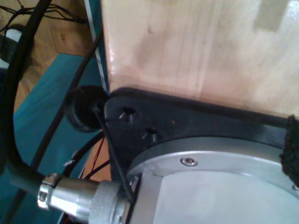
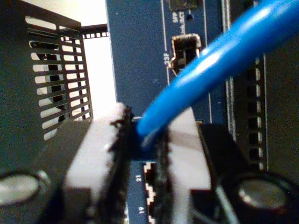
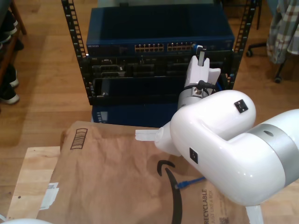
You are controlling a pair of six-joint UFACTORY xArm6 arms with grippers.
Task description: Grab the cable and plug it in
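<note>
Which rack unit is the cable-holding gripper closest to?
The blue switch on top, with its port row; my second gripper, shut on the cable, is at its face.

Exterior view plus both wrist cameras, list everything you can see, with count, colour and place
cable: one, bright blue, pinched in my second gripper; a stretch lies on the paper.
network switch: one, dark blue, top of the rack, ports facing the camera.
rack: one, black, standing on the wood floor.
paper: one sheet, brown, foreground.
wooden board: one, pale, exterior view's lower left.
black cable: one, thick, running to a metal connector.
my second gripper: white pads, at the switch ports.
</note>
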